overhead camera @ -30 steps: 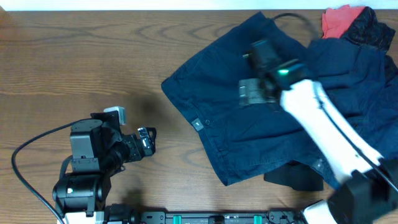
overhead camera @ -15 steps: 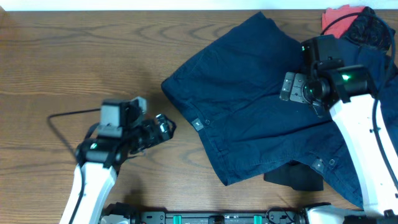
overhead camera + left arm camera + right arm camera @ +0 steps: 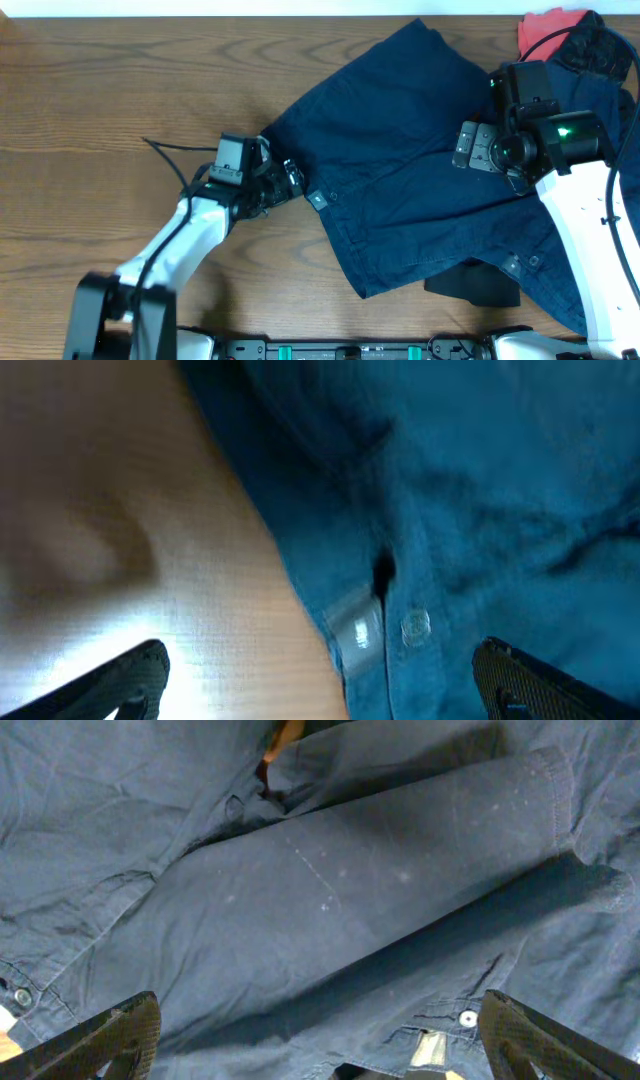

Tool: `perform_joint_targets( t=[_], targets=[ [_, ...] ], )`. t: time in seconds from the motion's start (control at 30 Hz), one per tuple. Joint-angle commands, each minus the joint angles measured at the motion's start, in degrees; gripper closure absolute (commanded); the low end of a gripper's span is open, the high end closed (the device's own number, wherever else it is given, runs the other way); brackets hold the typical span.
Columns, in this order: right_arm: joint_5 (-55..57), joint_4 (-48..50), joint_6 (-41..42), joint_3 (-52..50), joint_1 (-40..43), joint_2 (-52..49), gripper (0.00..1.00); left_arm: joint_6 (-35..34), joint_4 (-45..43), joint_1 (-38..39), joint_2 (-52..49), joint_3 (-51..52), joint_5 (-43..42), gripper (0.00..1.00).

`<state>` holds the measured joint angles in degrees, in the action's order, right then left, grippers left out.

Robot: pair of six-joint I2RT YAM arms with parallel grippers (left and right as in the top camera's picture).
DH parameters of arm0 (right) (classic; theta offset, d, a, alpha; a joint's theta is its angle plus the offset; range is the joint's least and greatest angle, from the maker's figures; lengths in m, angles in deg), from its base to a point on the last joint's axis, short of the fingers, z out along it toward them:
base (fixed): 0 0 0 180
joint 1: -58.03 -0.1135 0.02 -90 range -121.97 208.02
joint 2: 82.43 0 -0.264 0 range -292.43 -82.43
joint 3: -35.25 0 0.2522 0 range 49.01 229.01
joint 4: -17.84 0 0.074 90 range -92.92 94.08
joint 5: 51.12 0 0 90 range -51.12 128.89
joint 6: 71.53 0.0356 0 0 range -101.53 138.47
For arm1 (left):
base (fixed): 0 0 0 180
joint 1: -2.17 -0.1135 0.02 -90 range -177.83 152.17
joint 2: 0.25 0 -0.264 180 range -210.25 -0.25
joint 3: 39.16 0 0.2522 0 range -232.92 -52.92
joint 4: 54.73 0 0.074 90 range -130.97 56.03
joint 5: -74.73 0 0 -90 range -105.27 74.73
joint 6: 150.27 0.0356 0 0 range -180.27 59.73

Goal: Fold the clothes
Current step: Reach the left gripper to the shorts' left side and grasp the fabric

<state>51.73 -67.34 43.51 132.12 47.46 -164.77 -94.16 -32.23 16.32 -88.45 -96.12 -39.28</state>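
Both grippers poised over the navy shorts (image 3: 400,160).
Your left gripper (image 3: 320,672) straddles the waistband edge (image 3: 292,572), fingers spread to pinch it; your right gripper (image 3: 320,1025) hovers, spread too, holding nothing.

Brown wooden table (image 3: 100,90): far-left corner and left edge open. Right half: crumpled dark navy fabric shorts (image 3: 400,170); coral-red cloth (image 3: 540,32) far-right corner.

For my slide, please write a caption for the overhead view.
Left gripper at the waistband edge of the navy shorts on a wooden table; right gripper over the same garment, both open.
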Motion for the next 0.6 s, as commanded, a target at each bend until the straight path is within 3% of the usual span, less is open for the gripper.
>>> perform_joint_targets(
  t=[0.0, 0.23, 0.3, 0.47, 0.57],
  targets=[
    [0.24, -0.28, 0.61, 0.46, 0.44, 0.70, 0.01, -1.81, -4.22, 0.07, -4.55, 0.17, 2.45, 0.02],
    [0.22, -0.70, 0.63, 0.46, 0.44, 0.70, 0.01, -10.23, -15.54, 0.09, -12.90, 0.17, 2.38, 0.00],
    [0.22, -1.16, 0.63, 0.46, 0.44, 0.70, 0.01, -12.66, -18.40, 0.09, -14.43, 0.17, 1.97, 0.09],
    [0.24, -1.68, 0.63, 0.46, 0.44, 0.70, 0.01, -15.13, -23.56, 0.07, -15.65, 0.17, 1.55, 0.43],
    [0.24, -1.66, 0.63, 0.46, 0.44, 0.70, 0.01, -14.99, -25.94, -0.11, -15.65, 0.17, 1.57, 0.75]
  ],
)
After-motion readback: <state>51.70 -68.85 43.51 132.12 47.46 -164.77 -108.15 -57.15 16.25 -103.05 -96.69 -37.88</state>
